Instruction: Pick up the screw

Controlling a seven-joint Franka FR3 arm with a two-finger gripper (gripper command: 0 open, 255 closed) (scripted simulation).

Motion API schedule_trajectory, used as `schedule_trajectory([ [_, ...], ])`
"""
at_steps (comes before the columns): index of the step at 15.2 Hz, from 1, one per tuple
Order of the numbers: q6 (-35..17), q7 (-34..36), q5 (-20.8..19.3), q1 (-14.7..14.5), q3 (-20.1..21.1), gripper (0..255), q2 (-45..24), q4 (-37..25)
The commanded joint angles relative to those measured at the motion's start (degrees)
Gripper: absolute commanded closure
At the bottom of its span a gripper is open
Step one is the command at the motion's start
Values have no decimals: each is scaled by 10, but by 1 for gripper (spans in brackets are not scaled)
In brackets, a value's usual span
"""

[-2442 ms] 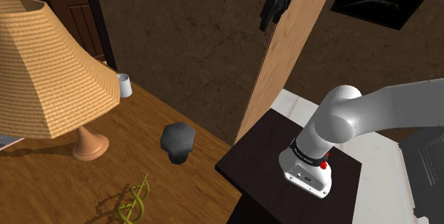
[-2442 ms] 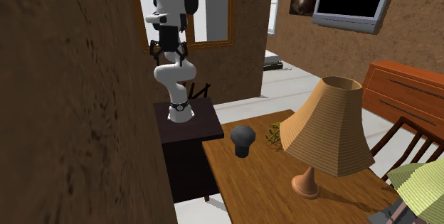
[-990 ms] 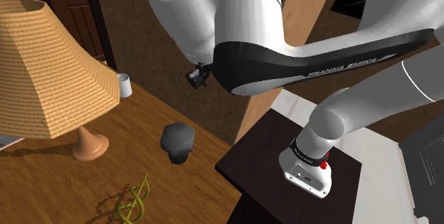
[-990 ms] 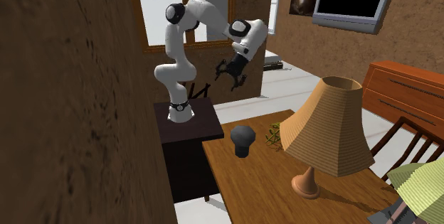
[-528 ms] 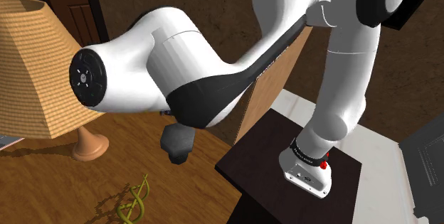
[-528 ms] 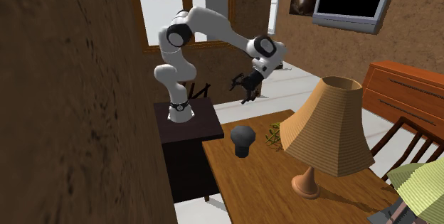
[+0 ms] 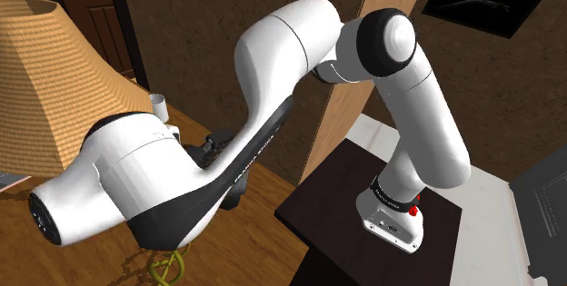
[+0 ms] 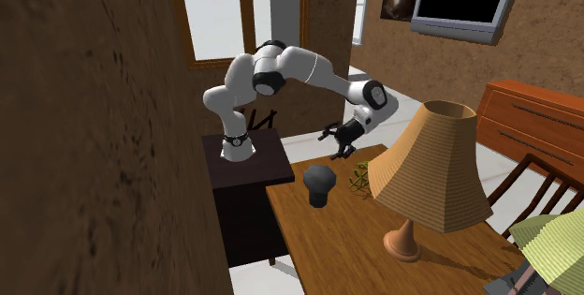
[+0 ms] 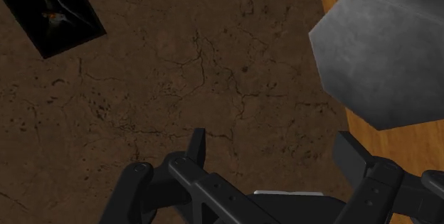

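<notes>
Wrist view has the gripper spread wide with nothing between its fingers, and the dark grey screw lies beyond one fingertip. Second exterior view puts that screw on the wooden table, near the stand's side, with the gripper hovering close above.

Glossy white rounded arm, dark joint bands, pale lettering, red dot near base, black claw

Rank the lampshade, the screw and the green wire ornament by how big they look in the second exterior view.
1. lampshade, by far the largest, though also nearest the camera
2. screw
3. green wire ornament, the smallest
</notes>
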State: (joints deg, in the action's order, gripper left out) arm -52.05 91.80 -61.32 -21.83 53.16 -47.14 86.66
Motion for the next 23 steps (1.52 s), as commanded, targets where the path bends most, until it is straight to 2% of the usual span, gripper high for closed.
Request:
schedule_trajectory([
  [1, 28, -4, -33, -55, -42, 0, -60, -71],
  [4, 61, -29, -78, -126, -97, 0, -147, -184],
  [7, 87, -81, -127, -198, -153, 0, -244, -326],
  [16, 69, -76, -134, -212, -163, 0, -292, -364],
  [17, 68, -73, -133, -211, -162, 255, -291, -360],
  [23, 68, -71, -131, -210, -162, 255, -290, -357],
])
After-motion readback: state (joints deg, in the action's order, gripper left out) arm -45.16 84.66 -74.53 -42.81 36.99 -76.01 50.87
